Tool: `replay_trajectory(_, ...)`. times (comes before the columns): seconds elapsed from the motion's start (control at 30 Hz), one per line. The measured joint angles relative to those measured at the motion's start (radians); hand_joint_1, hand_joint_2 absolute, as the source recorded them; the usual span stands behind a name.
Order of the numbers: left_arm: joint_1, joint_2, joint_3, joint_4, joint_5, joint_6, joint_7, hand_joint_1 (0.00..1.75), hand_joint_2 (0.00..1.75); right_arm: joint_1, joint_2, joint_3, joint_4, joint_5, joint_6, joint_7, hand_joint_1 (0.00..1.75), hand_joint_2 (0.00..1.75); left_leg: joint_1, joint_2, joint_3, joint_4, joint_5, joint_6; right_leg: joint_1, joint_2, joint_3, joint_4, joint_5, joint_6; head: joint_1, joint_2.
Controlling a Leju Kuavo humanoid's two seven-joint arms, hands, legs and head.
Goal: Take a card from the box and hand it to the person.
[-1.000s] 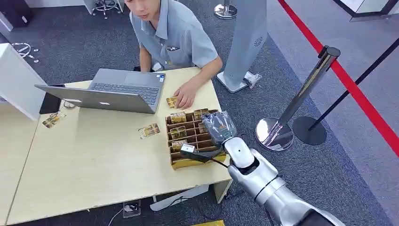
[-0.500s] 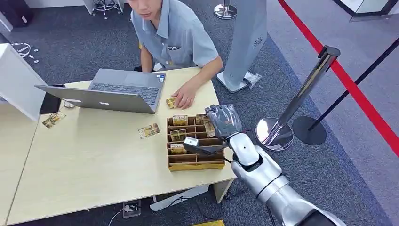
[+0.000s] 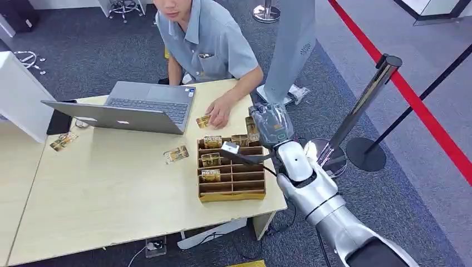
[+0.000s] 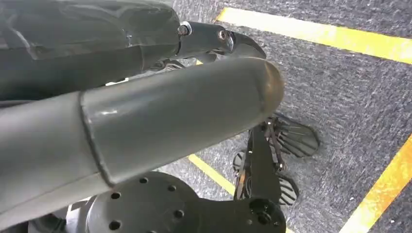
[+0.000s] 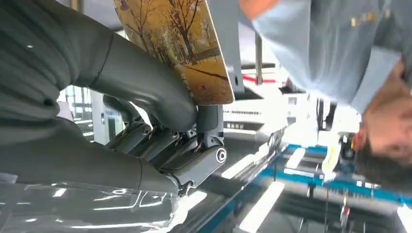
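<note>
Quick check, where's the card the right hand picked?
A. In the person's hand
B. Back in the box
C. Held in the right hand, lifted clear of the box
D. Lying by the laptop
C: the right hand grips the card between thumb and fingers, beyond the box.

A glossy silver jointed right arm (image 3: 311, 192) ends in a dark grey right hand (image 3: 271, 123) under clear plastic film. A small black-and-white camera box (image 3: 228, 150) juts at its nine o'clock, trailing a thin black cable (image 3: 267, 170). Silver screws (image 5: 221, 155) pin the dark fingers (image 5: 145, 141).

Card (image 5: 184, 53) — golden autumn trees; box (image 3: 231, 183) — tan.
</note>
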Motion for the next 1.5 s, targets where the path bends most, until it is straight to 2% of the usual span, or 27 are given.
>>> replay_trajectory(0.17,0.0,0.008,-0.002,0.0,-0.019,-0.014,0.0,0.0,0.0,-0.126,-0.003,-0.015,0.031,-0.045,-0.026,-0.039,1.75,1.75,0.0,0.0,0.0,0.0,0.0,0.0,0.0,0.0,0.0,0.0,0.0,0.0,0.001,0.0)
replay_trajectory(0.43,0.0,0.008,-0.008,0.0,-0.041,-0.032,0.001,0.0,0.0,-0.302,-0.002,-0.022,0.175,-0.091,-0.055,-0.09,1.75,1.75,0.0,-0.001,-0.001,0.0,0.0,0.0,0.0,-0.001,0.0,0.0,0.0,0.0,0.0,0.0)
replay_trajectory(0.73,0.0,0.008,-0.018,0.0,-0.046,-0.037,0.002,0.0,0.0,-0.373,0.013,-0.01,0.344,-0.085,-0.066,-0.106,1.71,1.75,0.0,-0.003,-0.001,0.0,0.0,0.0,0.0,-0.003,0.0,0.0,0.0,0.0,0.0,0.0)
replay_trajectory(0.77,0.0,0.008,-0.022,0.0,-0.046,-0.037,0.001,0.0,0.0,-0.374,0.013,-0.008,0.361,-0.085,-0.07,-0.106,1.59,1.75,0.0,-0.003,-0.001,0.0,0.0,0.0,0.0,-0.003,0.0,0.0,0.0,0.0,0.0,0.0)
replay_trajectory(0.8,0.0,0.008,-0.025,0.0,-0.046,-0.037,0.0,0.0,0.0,-0.376,0.014,-0.008,0.376,-0.082,-0.072,-0.106,0.47,1.75,0.0,-0.003,-0.001,0.0,0.0,0.0,0.0,-0.003,0.0,0.0,0.0,0.0,0.0,0.0)
replay_trajectory(0.83,0.0,0.008,-0.026,0.0,-0.046,-0.037,0.0,0.0,0.0,-0.376,0.014,-0.008,0.39,-0.078,-0.074,-0.102,0.47,1.75,0.0,-0.003,-0.001,0.0,0.0,0.0,0.0,-0.004,0.0,0.0,0.0,0.0,0.0,0.0)
replay_trajectory(0.87,0.0,0.008,-0.026,0.0,-0.046,-0.037,0.0,0.0,0.0,-0.377,0.014,-0.008,0.403,-0.075,-0.076,-0.098,0.0,1.75,0.0,-0.003,-0.001,0.0,0.0,0.0,0.0,-0.004,0.0,0.0,0.0,0.0,0.001,0.0)
replay_trajectory(1.03,0.0,0.008,-0.029,0.0,-0.042,-0.037,0.0,0.0,0.0,-0.376,0.014,-0.008,0.442,-0.103,-0.084,-0.101,0.0,1.75,0.0,-0.003,-0.001,0.0,0.0,0.0,0.0,-0.004,0.0,0.0,0.0,0.0,0.0,0.0)
replay_trajectory(1.17,0.0,0.006,-0.028,0.0,-0.022,-0.034,0.0,0.0,0.0,-0.339,0.014,-0.014,0.422,-0.161,-0.091,-0.109,0.0,1.75,0.0,-0.003,0.0,0.001,0.0,0.0,0.0,-0.003,0.0,0.0,0.0,0.0,0.0,0.0)
replay_trajectory(1.37,0.001,-0.002,-0.028,0.0,0.013,-0.014,0.002,0.0,0.0,-0.189,-0.004,-0.059,0.207,-0.284,-0.051,-0.074,0.0,1.75,0.0,-0.003,0.0,0.001,0.0,0.0,0.0,-0.004,0.0,0.0,0.0,0.0,0.0,0.0)
replay_trajectory(1.5,0.003,-0.014,-0.027,0.0,0.044,0.01,-0.01,0.0,0.0,-0.058,-0.022,-0.099,-0.002,-0.479,0.024,-0.063,0.0,1.75,0.0,-0.003,0.0,0.0,0.0,0.0,0.0,-0.005,0.0,0.0,0.0,0.0,0.001,0.0)
